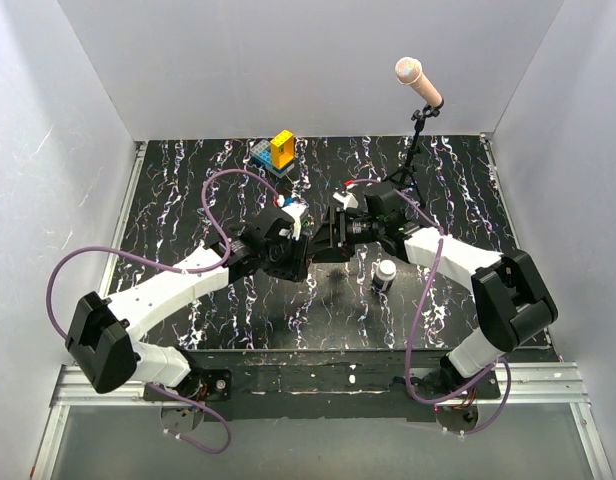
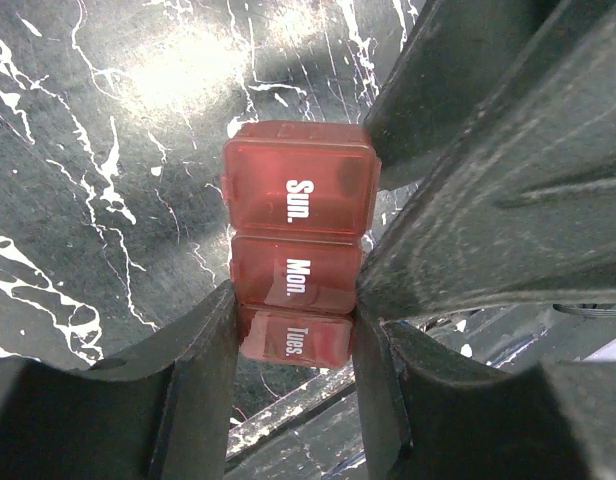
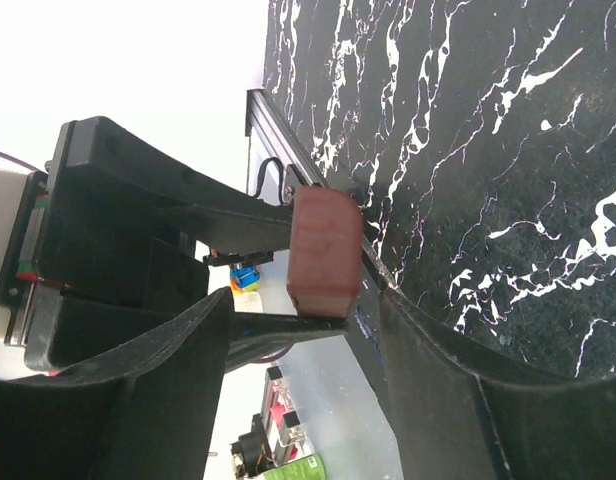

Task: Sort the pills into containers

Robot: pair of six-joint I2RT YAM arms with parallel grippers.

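Note:
The pill box [image 2: 298, 190] is a small red-brown strip of compartments marked Sun., Mon. and Tues., with their lids down. My left gripper [image 2: 293, 300] is shut on it around the Mon. and Tues. cells and holds it above the dark marbled table [image 2: 98, 150]. In the right wrist view the box's end [image 3: 325, 250] pokes in at the tips of my right gripper [image 3: 306, 295]. That gripper's fingers stand wide apart on either side of the box. In the top view both grippers [image 1: 300, 248] [image 1: 335, 238] meet at mid-table. No pills show.
A small dark bottle with a white cap [image 1: 385, 274] stands just right of the grippers. Blue, green and yellow toy blocks [image 1: 278, 150] sit at the back edge. A microphone on a stand [image 1: 418, 78] rises at the back right. White walls enclose the table.

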